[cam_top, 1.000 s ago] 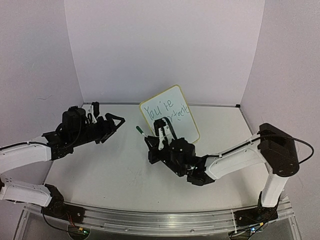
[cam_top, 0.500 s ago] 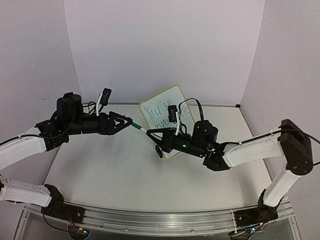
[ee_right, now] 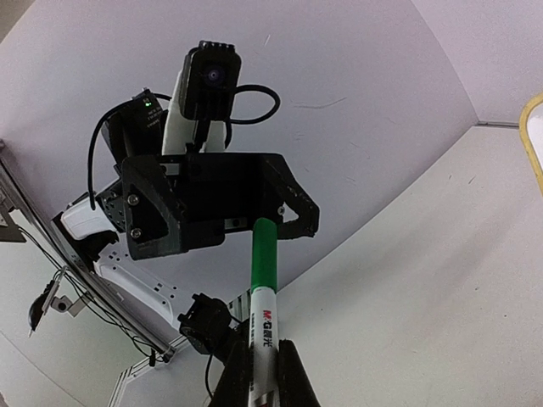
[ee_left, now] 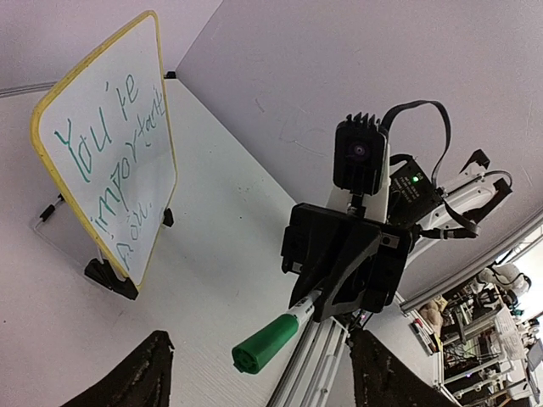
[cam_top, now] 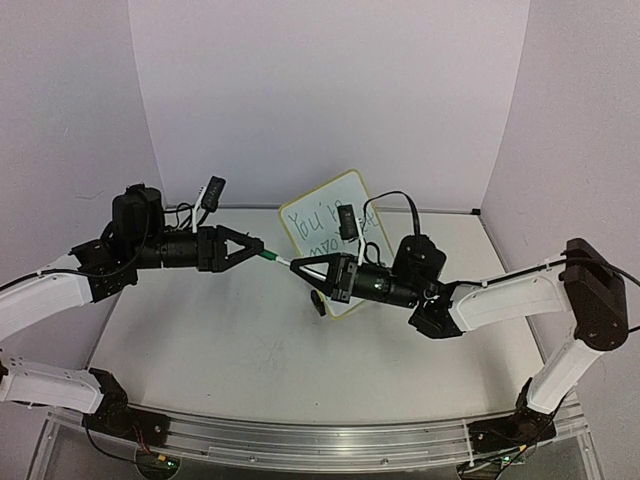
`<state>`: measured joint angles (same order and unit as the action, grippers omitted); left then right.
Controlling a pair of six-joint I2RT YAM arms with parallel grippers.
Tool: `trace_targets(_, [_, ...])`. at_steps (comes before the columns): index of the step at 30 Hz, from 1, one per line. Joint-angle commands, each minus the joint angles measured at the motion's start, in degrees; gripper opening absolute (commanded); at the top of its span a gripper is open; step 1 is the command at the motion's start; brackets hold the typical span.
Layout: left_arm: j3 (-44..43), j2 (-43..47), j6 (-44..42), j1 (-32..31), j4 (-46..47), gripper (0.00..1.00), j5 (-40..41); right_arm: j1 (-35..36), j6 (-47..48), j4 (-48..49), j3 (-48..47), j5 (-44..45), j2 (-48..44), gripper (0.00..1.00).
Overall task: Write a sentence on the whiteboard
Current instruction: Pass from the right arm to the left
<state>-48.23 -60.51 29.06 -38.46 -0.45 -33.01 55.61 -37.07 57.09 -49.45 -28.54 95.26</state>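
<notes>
The whiteboard (cam_top: pixel 342 195) stands tilted on black feet at the back middle of the table. The sentence (cam_top: pixel 318 222) is in green; in the left wrist view the whiteboard (ee_left: pixel 136 80) shows the sentence (ee_left: pixel 106 161) as "You're important" plus a short third line. My right gripper (cam_top: pixel 302 268) is shut on the white barrel of a marker (cam_top: pixel 280 260) and holds it in the air, its green cap (ee_left: pixel 267 343) pointing at my left gripper (cam_top: pixel 254 246). The left gripper (ee_left: pixel 257 360) is open, its fingers (ee_left: pixel 140 377) wide on either side of the cap, apart from it. The right gripper (ee_right: pixel 263 352) clamps the marker (ee_right: pixel 263 318).
White walls close in the table at the back and both sides. An aluminium rail (cam_top: pixel 320 435) runs along the near edge. The board's black foot (cam_top: pixel 318 303) sits just under the right gripper. A cable (cam_top: pixel 385 200) loops above the right wrist.
The right gripper lifted the marker from low in front of the board and turned it leftward. The left arm reached right to meet it, its open fingers now at the cap.
</notes>
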Motion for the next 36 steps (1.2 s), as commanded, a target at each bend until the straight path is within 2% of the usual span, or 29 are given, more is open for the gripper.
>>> trace_targets(1, [-1.3, -0.2, 1.4, 0.2, 4.3, 0.64, -3.2, -0.5, -3.4, 6.1, -2.4, -4.0, -0.1, 0.0])
trace_targets(15, [0.1, -0.8, 4.2, 0.1, 9.1, 0.28, -6.6, -0.9, -6.5, 9.3, -3.7, -6.2, 2.8, 0.0])
trace_targets(21, [0.5, -1.4, 4.1, 0.1, 9.3, 0.01, -8.5, -1.1, -6.8, 9.3, -3.0, -3.8, 2.8, 0.0])
trace_targets(36, [1.2, -3.9, 5.0, -0.4, 13.0, 0.0, -14.1, -1.4, -8.1, 9.3, -7.2, -4.2, 5.4, 0.0])
